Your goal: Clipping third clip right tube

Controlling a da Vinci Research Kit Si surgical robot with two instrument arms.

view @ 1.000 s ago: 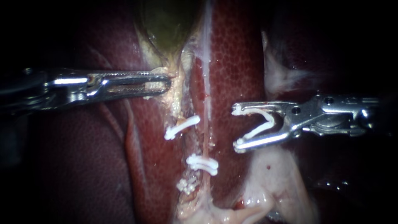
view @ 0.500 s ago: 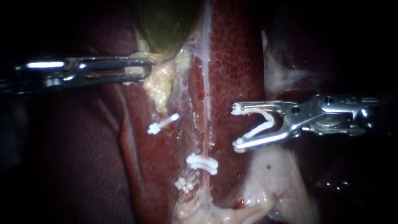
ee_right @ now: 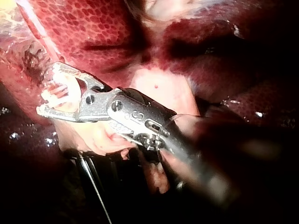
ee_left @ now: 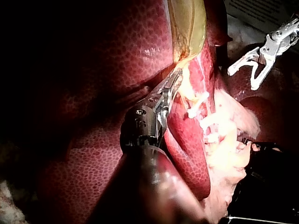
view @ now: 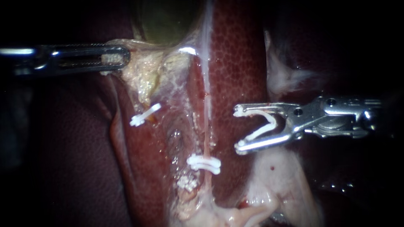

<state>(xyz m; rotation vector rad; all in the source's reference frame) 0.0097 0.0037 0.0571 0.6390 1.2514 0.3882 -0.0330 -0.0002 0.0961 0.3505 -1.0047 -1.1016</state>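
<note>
Gripping fatty tissue (view: 143,77) beside the gallbladder (view: 164,21) with our left instrument (view: 124,59), we hold a loaded clip (view: 264,126) in the wide-spread jaws of our right instrument (view: 239,128), near the right tube (view: 206,126), which bears two applied clips (view: 204,164); placement remains.

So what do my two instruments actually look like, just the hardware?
Both are shiny silver metal at the tip. The left instrument has long, narrow jaws with a slot down the middle and fine ridges, and its wrist view shows a dark, rounded body behind them. The right instrument has shorter, thinner jaws on a chunkier hinge piece with round pins.
</note>
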